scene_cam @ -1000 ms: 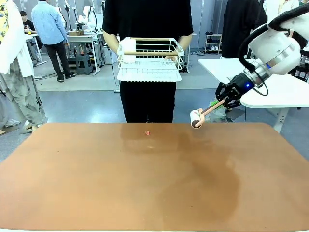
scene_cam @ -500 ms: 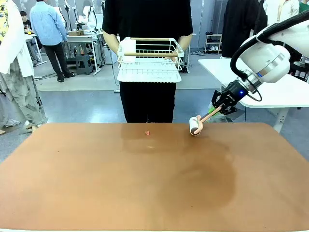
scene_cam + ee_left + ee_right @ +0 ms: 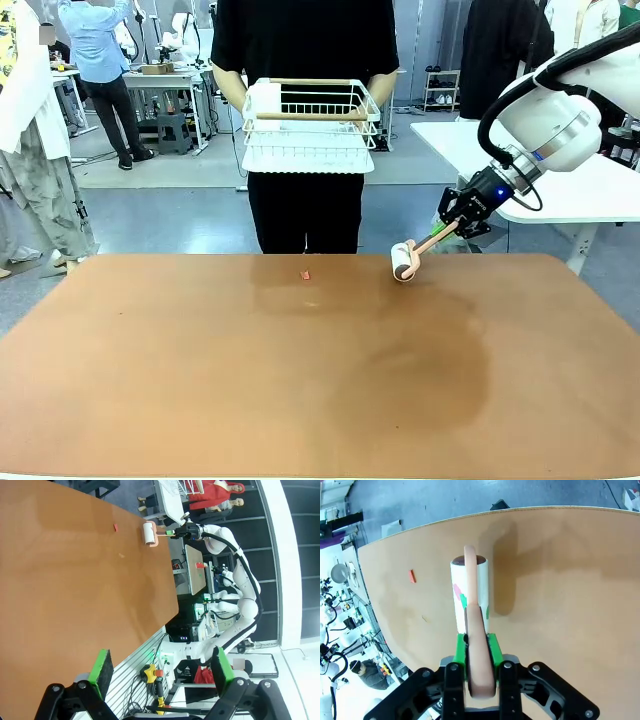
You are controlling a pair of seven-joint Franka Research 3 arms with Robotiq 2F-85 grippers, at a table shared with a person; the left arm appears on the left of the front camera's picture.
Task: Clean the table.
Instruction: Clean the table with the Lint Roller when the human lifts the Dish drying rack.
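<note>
The reddish-brown table [image 3: 200, 380] spreads across the front view. My right gripper [image 3: 448, 226] is shut on the pink handle of a lint roller [image 3: 405, 261], whose white roll hangs just above the table's far right part. In the right wrist view the roller [image 3: 470, 595] points away from the gripper [image 3: 476, 652], with small coloured bits stuck to its roll. A small red scrap [image 3: 306, 274] lies on the table near the far edge, left of the roller. My left gripper [image 3: 160, 667] is open, off the table's edge [image 3: 150, 630], with nothing between its green pads.
A person stands at the far side holding a white wire basket [image 3: 310, 125] at chest height. A smaller pale speck [image 3: 312, 306] lies just in front of the red scrap. A white-topped table [image 3: 560, 170] stands at the right behind my right arm.
My right arm has swung the lint roller down and slightly left towards the table over the last second. In the last half second it has held almost still.
</note>
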